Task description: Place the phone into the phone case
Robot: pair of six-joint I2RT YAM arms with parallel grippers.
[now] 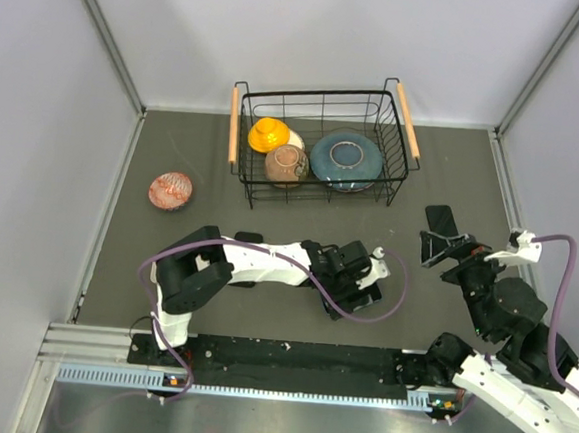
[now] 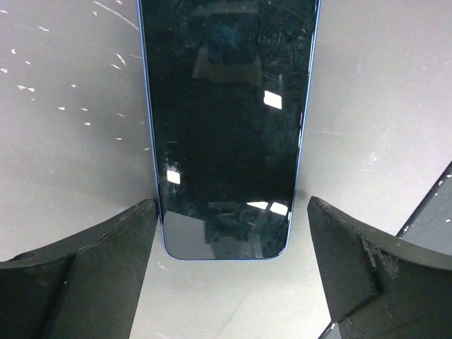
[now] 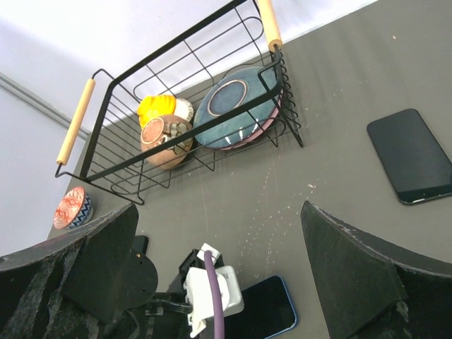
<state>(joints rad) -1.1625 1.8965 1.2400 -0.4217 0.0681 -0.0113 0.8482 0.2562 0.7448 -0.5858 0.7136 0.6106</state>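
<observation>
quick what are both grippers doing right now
left gripper: open, fingers either side of the phone's end, not gripping it
right gripper: open, holding nothing

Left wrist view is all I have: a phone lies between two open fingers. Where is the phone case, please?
Observer: A flat black item, likely the case, lies right of the phone, apart from it.
Operator: Is it held already?
Observer: No, the right gripper is open and empty, close to it.
Operator: What stands farther back?
Observer: A wire basket holding dishes.
</observation>
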